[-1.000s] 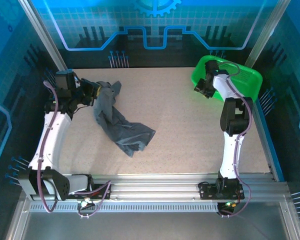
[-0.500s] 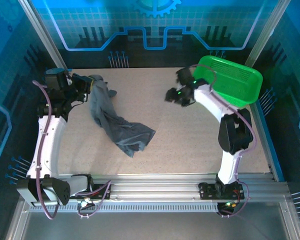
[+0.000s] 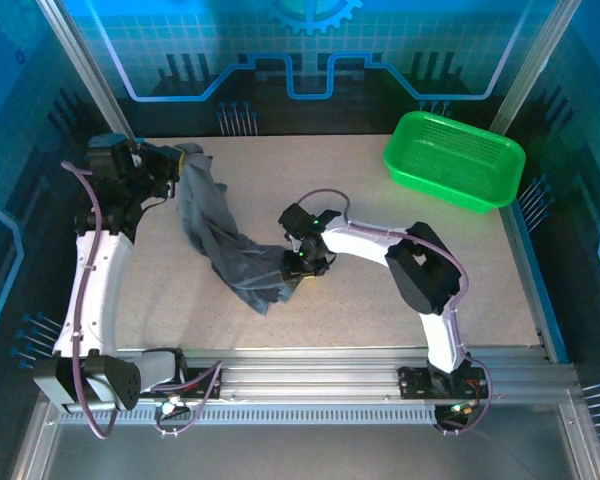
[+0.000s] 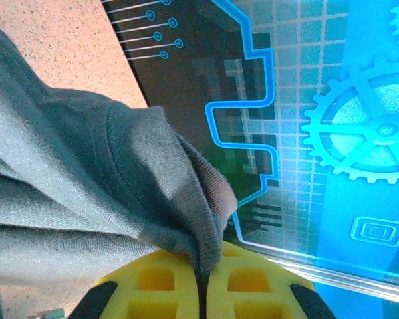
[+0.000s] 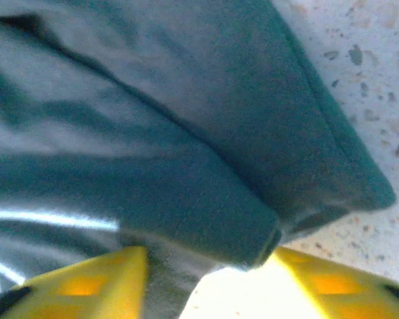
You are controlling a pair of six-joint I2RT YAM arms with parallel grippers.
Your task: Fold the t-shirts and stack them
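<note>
A dark slate-grey t-shirt (image 3: 230,250) hangs bunched in a long strip from the far left down to the table's middle. My left gripper (image 3: 177,165) is shut on its upper end and holds it off the table. In the left wrist view the fabric (image 4: 86,166) is pinched between the yellow pads of that gripper (image 4: 205,279). My right gripper (image 3: 298,262) sits at the shirt's lower end. There its yellow fingers (image 5: 86,286) stand apart on either side of a folded hem (image 5: 186,133), low on the speckled table (image 5: 359,80).
A bright green mesh basket (image 3: 455,160) stands at the far right corner, apart from both arms. Bare beige table (image 3: 380,320) lies between the shirt and the basket. Blue-lit panels wall the table on three sides.
My right arm has swung from the basket across the table to the shirt's lower end. The left gripper has kept its hold on the upper end, shifting it slightly.
</note>
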